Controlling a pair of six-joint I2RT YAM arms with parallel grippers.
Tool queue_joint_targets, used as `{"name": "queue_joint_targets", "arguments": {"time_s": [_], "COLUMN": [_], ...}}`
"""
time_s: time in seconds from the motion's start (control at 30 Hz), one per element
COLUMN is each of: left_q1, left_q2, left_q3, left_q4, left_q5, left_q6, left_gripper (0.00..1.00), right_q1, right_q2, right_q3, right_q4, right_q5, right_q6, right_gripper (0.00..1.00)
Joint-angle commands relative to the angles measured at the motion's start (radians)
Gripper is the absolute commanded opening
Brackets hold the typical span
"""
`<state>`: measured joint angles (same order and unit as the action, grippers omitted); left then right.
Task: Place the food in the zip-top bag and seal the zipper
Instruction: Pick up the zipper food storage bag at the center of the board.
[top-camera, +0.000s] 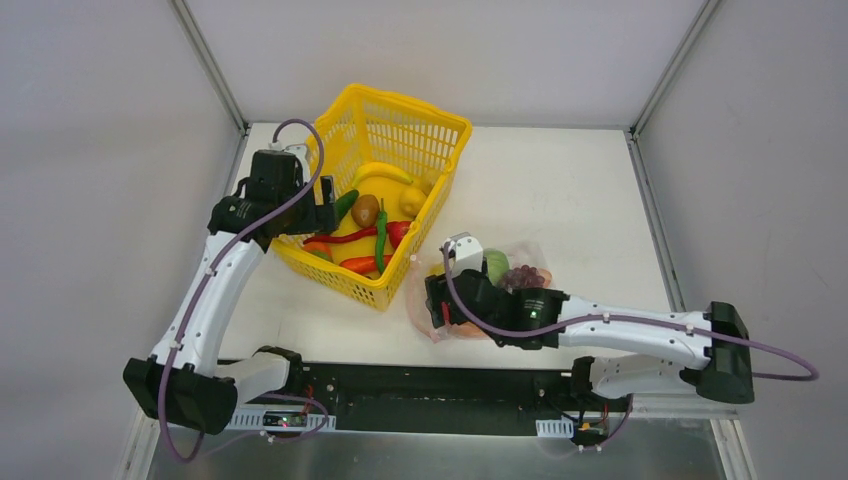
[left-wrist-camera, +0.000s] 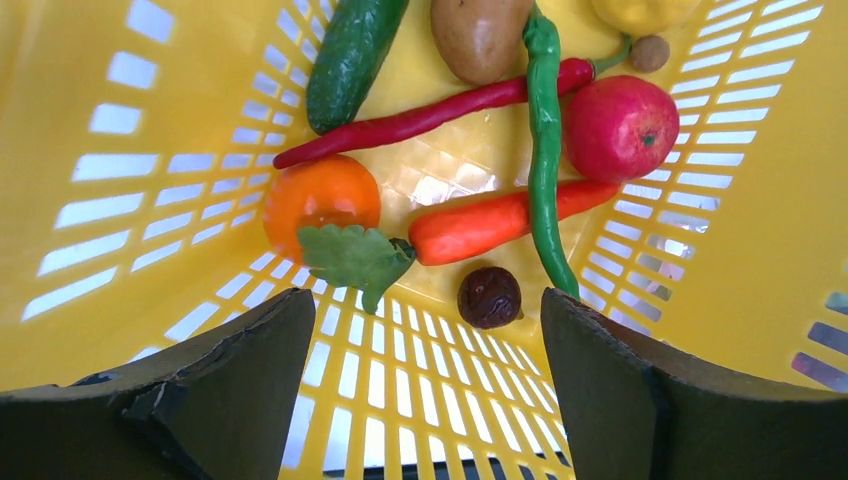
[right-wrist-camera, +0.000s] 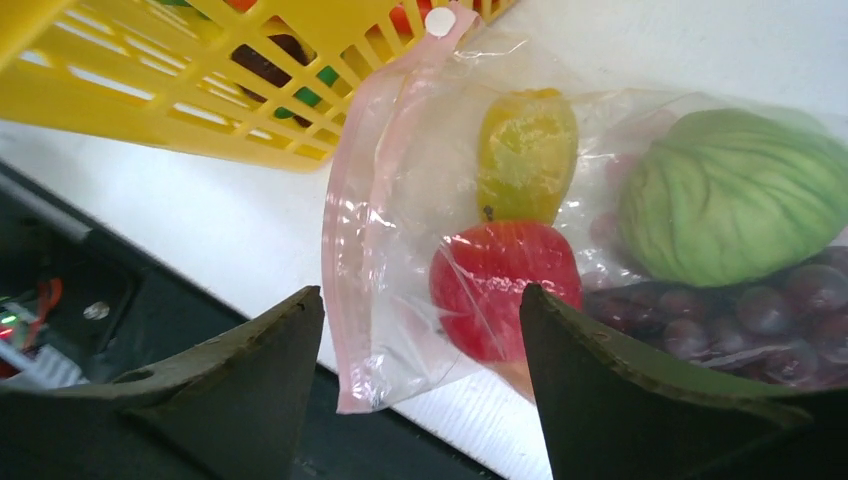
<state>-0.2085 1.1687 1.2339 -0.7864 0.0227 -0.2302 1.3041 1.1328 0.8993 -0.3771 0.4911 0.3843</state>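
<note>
The left claw (left-wrist-camera: 425, 295) gapes in the basket (left-wrist-camera: 250, 40), the right claw (right-wrist-camera: 420, 292) gapes over the floppy, slick bag (right-wrist-camera: 420, 200) at the near edge of the table (top-camera: 560, 170), best pinched along its pink zipper (right-wrist-camera: 342, 250).

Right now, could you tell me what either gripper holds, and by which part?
Nothing: left gripper open inside the yellow basket, right gripper open over the zip-top bag.

Nothing here can be read: no words, numbers, brand names or signs show in any of the three views. The zip-top bag (right-wrist-camera: 400, 230) bears only its plain pink zipper (right-wrist-camera: 345, 250), with a blank white round spot (right-wrist-camera: 438, 20) at one end.
</note>
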Motion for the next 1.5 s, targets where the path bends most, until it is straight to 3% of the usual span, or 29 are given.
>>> {"name": "queue_joint_targets", "arguments": {"time_s": [0.0,0.53,0.8,0.87,0.97,1.03,1.23,1.47], "left_q1": [0.001,0.001,0.001,0.001,0.001,0.001,0.001,0.001], "left_q2": [-0.092,-0.182,-0.189,-0.192,-0.193,-0.191,-0.163,-0.149], "left_q3": [-0.022,-0.063,-0.067,-0.066,-0.061,-0.059,-0.041,-0.029], "left_q4": [0.044,0.063,0.05,0.047,0.046,0.041,0.02,0.065], "left_q5": [-0.081,-0.115,-0.123,-0.125,-0.129,-0.129,-0.098,0.003], "left_q6": [-0.04,-0.054,-0.048,-0.046,-0.044,-0.044,-0.028,-0.023], "left_gripper": [0.86,0.91,0.91,0.91,0.92,0.92,0.92,0.95], "right_q1": [0.075,0.136,0.132,0.129,0.127,0.126,0.076,-0.098], "right_q2": [0.088,0.388,0.428,0.422,0.395,0.372,0.185,-0.161], "right_q3": [0.081,0.219,0.229,0.227,0.222,0.223,0.186,0.108], "right_q4": [0.059,0.037,0.033,0.03,0.031,0.021,0.001,-0.012], "right_q5": [0.265,0.45,0.486,0.501,0.499,0.507,0.48,0.357], "right_q6": [-0.065,-0.182,-0.225,-0.225,-0.222,-0.212,-0.138,-0.084], "right_gripper": [0.75,0.74,0.48,0.27,0.07,0.0,0.0,0.0]}}
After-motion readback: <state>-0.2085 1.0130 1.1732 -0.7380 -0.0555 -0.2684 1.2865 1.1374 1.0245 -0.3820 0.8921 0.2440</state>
